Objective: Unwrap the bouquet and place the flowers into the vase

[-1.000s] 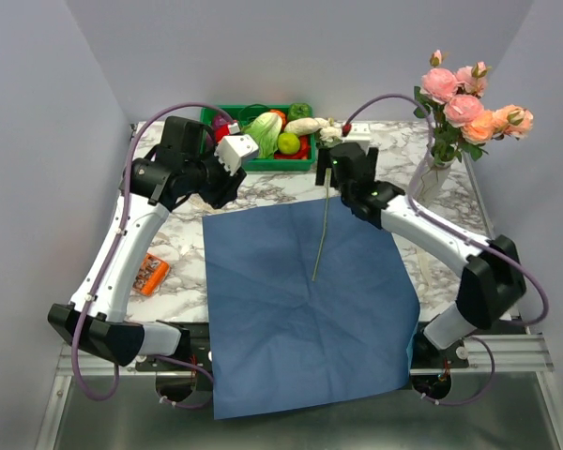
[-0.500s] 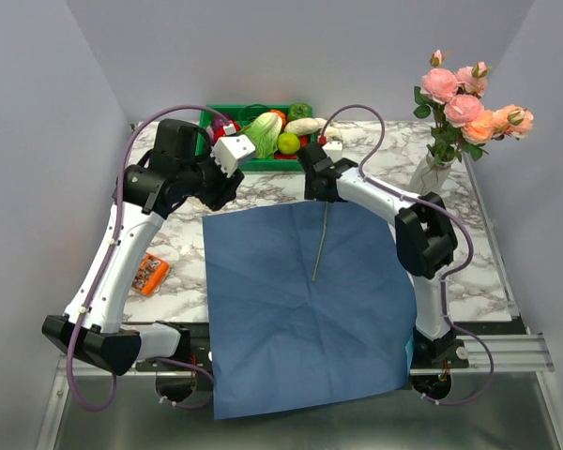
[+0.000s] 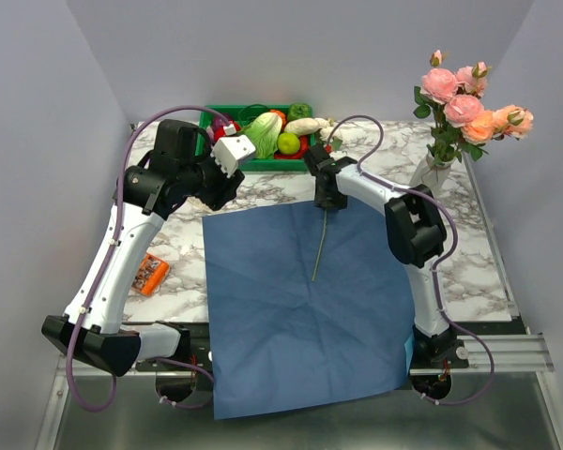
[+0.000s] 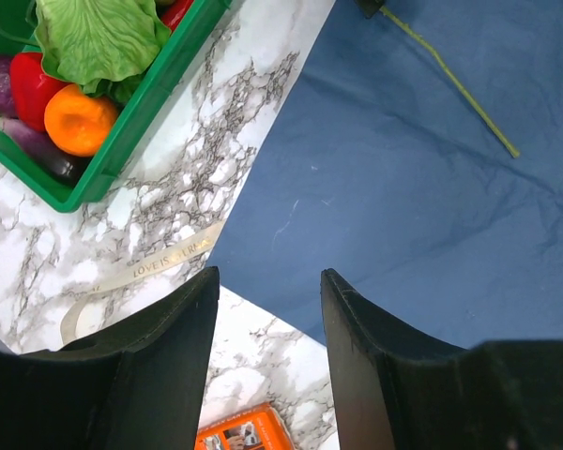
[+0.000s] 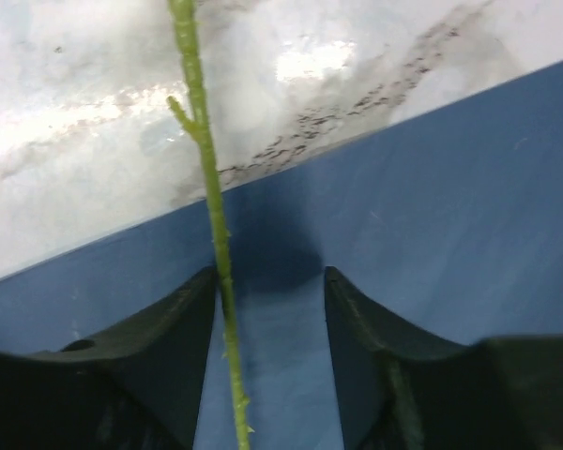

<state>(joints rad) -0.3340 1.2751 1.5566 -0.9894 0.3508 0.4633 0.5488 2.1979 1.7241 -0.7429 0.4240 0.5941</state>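
I am looking down from the top camera. The blue paper (image 3: 300,309) is lying flat and open in the middle of the frame, on the marble table (image 3: 455,258). One thin green stem (image 3: 320,246) is lying on the paper, running from near the middle up to the paper's top edge.

My right gripper (image 5: 269,277) is sitting low over that top edge, just above the middle of the top view. In the right wrist view its two fingers are standing apart. The stem is running up between them, close to the finger on the left of the picture. They are not squeezing it.

My left gripper (image 4: 267,281) is hanging in the upper left of the top view, near the paper's top left corner. Its fingers are apart too, with nothing in between.

The vase (image 3: 430,178) is standing in the upper right, and pink and peach roses (image 3: 464,105) are sticking up out of it. A green crate (image 4: 145,117) of vegetables is sitting at the top middle. A cream ribbon (image 4: 159,264) is lying on the marble near the crate. An orange packet (image 3: 150,274) is lying at the left.
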